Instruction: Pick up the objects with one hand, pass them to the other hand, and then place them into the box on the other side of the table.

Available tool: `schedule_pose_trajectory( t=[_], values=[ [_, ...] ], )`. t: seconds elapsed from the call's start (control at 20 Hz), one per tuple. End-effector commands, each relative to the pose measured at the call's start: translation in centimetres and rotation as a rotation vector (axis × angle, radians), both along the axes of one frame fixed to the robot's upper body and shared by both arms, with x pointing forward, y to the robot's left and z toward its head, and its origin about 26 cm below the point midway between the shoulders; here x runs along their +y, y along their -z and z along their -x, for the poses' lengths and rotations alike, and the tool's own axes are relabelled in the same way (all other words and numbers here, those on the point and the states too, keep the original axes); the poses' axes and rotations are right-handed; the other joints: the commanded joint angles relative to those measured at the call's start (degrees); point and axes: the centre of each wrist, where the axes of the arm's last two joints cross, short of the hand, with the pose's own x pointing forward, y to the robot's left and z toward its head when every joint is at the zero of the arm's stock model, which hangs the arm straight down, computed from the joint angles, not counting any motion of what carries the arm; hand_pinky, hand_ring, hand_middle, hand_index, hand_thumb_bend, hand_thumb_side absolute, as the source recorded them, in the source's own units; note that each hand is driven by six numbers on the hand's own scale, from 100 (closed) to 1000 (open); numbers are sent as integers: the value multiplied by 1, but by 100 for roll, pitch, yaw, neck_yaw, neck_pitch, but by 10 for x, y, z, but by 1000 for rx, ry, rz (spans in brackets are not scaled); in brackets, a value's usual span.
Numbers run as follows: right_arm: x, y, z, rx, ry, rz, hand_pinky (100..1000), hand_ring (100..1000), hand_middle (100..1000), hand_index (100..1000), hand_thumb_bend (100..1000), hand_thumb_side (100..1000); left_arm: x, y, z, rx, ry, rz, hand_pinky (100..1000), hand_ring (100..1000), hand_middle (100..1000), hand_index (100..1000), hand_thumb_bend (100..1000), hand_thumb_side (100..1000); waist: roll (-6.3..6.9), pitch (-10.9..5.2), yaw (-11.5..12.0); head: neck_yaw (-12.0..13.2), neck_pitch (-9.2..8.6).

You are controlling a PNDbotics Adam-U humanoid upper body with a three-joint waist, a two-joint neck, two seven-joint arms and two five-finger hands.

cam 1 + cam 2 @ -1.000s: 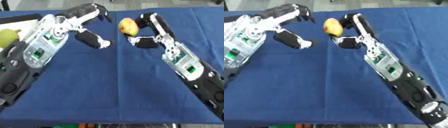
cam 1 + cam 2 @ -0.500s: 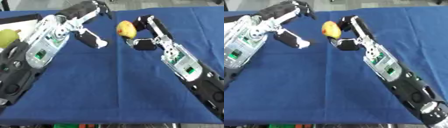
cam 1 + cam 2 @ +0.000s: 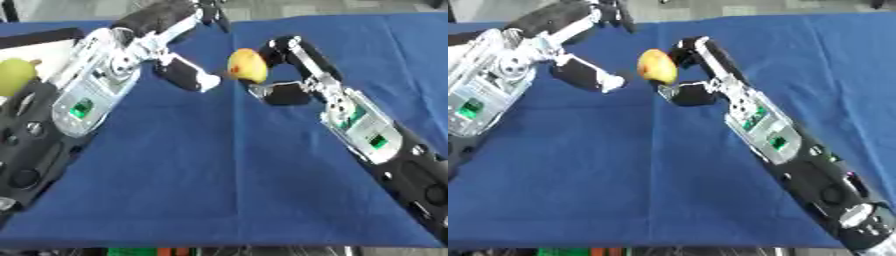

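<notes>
A yellow fruit with a red blush (image 3: pixel 247 65) hangs above the blue table, pinched by my right hand (image 3: pixel 282 70), whose fingers curl over its right side while the thumb sits below. My left hand (image 3: pixel 179 47) is spread open just left of the fruit, thumb (image 3: pixel 188 75) pointing at it and fingers raised toward the far edge; whether the thumb tip touches the fruit I cannot tell. A green pear (image 3: pixel 15 75) lies at the far left in a white box (image 3: pixel 35 52), partly behind my left forearm.
The blue tablecloth (image 3: pixel 210 180) covers the whole table. My two forearms slant in from the lower left and lower right corners. The far table edge runs along the top of the views.
My right hand has carried the fruit a little leftward. My left hand has opened wider, fingers lifting toward the far edge, and now sits closer to the fruit.
</notes>
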Motion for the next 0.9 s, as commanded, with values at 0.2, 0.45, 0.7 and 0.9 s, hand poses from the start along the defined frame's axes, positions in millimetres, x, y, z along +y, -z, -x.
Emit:
schedule_pose_trajectory(
  t=[0.2,0.45,0.7,0.9],
  values=[
    [4,-14,2,-45,-43,-16,691,647,459,516,366,100,-5,-10,2,-18,32,0,785,792,774,776,421,229,3,-145,-8,25,-15],
    [5,-15,6,-52,-70,-18,691,647,459,516,365,100,-8,-6,1,-6,48,-22,784,792,774,769,430,218,9,-135,-13,25,-15],
    [6,-16,7,-54,-82,-21,691,647,459,516,363,100,-8,-1,-4,0,43,-41,782,793,777,772,468,190,11,-133,-16,18,-15],
    [8,-15,8,-57,-119,-25,691,648,459,516,361,100,-9,5,-10,-39,25,-56,779,792,776,773,496,167,6,-137,-27,26,-15]
  ],
)
